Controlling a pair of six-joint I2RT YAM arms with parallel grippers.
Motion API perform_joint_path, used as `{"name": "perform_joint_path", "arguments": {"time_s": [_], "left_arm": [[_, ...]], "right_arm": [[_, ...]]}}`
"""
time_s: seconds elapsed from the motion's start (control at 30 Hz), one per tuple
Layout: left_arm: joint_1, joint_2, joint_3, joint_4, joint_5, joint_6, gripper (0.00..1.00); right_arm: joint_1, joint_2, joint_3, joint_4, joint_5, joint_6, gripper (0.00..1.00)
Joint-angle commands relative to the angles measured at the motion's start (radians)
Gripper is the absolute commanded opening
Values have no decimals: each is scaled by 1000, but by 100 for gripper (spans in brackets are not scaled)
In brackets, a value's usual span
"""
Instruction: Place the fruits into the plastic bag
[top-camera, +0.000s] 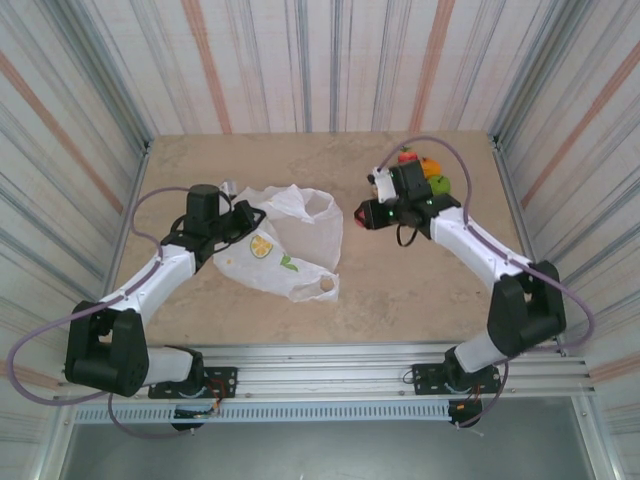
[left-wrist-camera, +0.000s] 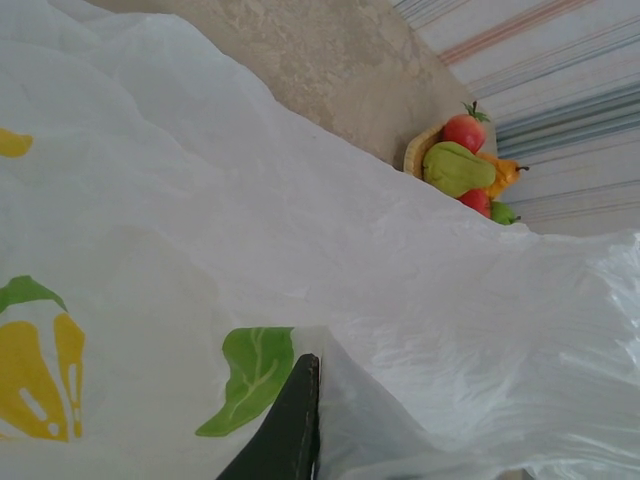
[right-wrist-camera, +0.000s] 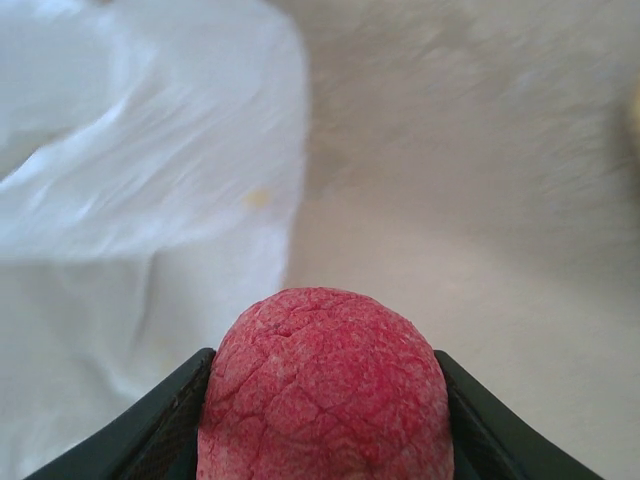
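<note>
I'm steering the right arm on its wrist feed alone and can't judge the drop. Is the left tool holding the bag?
Observer: Yes. From above, the left tool is shut on the left rim of the plastic bag.
Operator: Is my red fruit over the bag?
Observer: No. The red fruit hangs just right of the bag's right edge, above bare table.

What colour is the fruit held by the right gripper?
The fruit is red with pinkish crackled mottling; best seen in the right wrist view.
</note>
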Motion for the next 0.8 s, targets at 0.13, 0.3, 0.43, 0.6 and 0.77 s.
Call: {"name": "perform_joint_path", "arguments": {"time_s": [0.13,0.3,0.43,0.6,0.77], "left_arm": [[-54,23,-18,90,58,-100,8],[-79,28,-29,110,82,-125,7],[-79,45,-45,140,106,-148,7],[-84,73,-55,181,129,-178,7],[-91,87,-59,214,139,-209,7]], "right_arm": [[93,-131,-186,239,-134,58,52],[104,-38,-232,448,-134,69,51],[127,46,-256,614,-165,100,51],[160,83,-335,780,-125,124,51],[154,68,-448,914,-59,164,51]]}}
